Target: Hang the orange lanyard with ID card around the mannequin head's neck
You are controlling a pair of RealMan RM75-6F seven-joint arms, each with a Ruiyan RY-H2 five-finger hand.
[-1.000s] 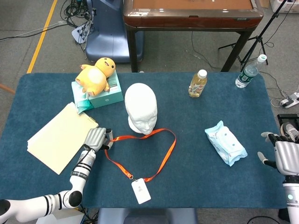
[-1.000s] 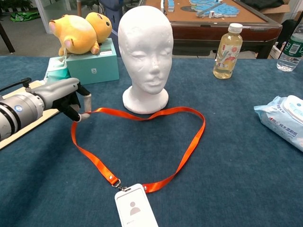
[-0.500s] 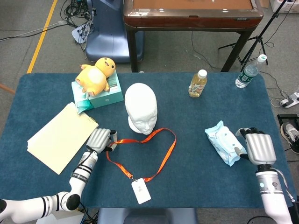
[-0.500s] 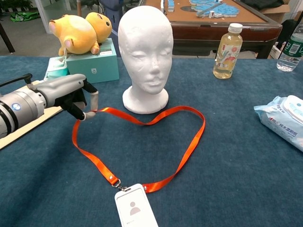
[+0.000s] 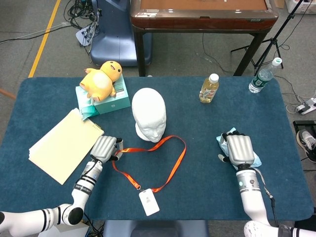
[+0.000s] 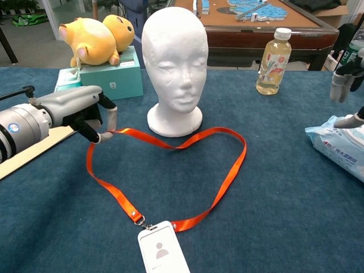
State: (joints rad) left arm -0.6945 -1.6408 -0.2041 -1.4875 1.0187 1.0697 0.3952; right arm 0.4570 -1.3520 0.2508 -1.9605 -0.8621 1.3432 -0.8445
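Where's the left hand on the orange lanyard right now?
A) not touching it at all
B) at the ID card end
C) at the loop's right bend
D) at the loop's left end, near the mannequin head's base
D: the left hand pinches the orange lanyard at the loop's left end, just left of the mannequin head base; the ID card lies untouched near the table's front edge.

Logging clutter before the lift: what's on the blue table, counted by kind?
Bottles: 2
Mannequin head: 1
Lanyard with ID card: 1
Plush toy: 1
Teal box: 1
Wipes pack: 1
Paper stack: 1
Total: 8
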